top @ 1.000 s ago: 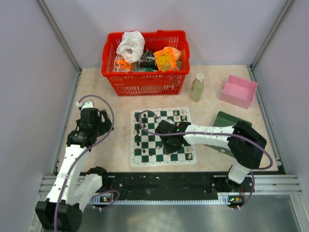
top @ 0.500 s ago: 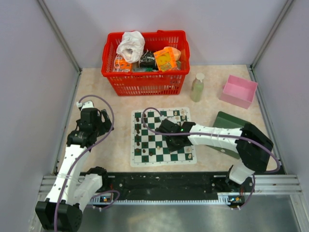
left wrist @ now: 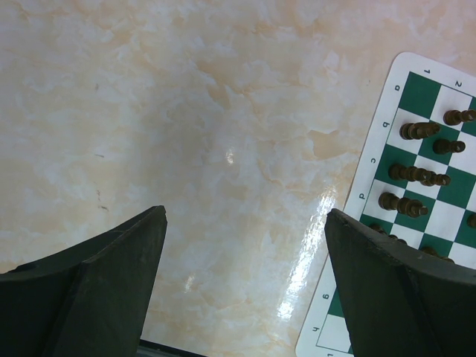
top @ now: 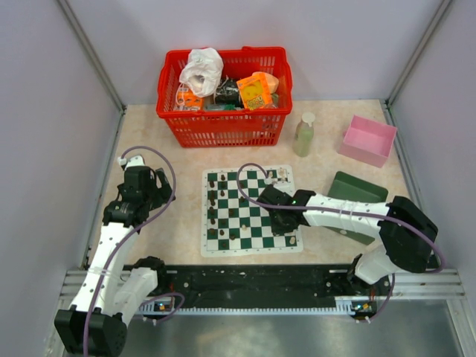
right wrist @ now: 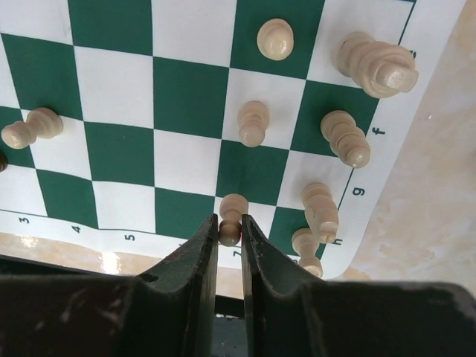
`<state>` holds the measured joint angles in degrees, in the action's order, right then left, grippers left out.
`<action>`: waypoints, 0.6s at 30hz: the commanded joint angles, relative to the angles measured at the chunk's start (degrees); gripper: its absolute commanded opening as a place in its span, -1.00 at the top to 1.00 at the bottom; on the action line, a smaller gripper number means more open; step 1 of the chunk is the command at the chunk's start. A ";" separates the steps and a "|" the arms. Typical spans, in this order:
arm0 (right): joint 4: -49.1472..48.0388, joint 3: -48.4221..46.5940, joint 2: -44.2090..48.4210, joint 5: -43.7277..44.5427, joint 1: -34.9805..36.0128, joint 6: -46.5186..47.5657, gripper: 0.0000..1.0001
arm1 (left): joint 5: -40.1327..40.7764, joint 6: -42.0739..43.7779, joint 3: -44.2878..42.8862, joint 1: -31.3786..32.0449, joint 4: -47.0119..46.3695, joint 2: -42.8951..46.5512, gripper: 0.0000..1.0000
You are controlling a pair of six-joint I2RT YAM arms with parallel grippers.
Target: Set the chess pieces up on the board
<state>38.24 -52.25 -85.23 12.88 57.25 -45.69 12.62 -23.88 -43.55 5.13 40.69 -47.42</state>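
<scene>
Hanging at the left, the left claw [left wrist: 245, 216] holds its jaws wide apart over bare table [left wrist: 186, 111], just beside the board's left border. It sits where it was a second ago and takes no part in this step.

The board [top: 245, 251] lies flat in the middle of the table, ahead of both arm bases. Dark pieces [left wrist: 415, 175] stand in a rough double file down its left side.

The change is on the right. Over the last second the right arm has swung from the board's centre toward its right side, and the right claw [right wrist: 230, 223] has gone from partly open to clamped on a cream pawn [right wrist: 233, 212]. The pads grip the pawn by its round head, with the base poking out past the tips. It sits over the board's near right corner, at the border, and I cannot tell whether its base is on the mat or just off it. The pick looks made, and letting go of the pawn should come next.

Other cream pieces [right wrist: 346, 137] are gathered close by at the right edge, near each other but apart. They are small and top-heavy, and likely to topple if brushed.
</scene>
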 commanded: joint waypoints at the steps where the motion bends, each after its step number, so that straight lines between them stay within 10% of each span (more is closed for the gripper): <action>1: -0.80 0.39 1.38 1.35 -0.83 -0.80 0.68 | -0.32 0.32 0.13 0.06 -2.10 0.04 -0.86; 18: -2.20 -0.05 -1.08 2.76 -1.44 0.16 0.68 | -0.14 0.32 0.13 0.06 -2.10 -0.22 -0.86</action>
<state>37.32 -51.72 -85.97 14.31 56.40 -45.65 12.62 -23.88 -43.55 5.13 40.69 -47.44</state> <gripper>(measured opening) 0.166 0.927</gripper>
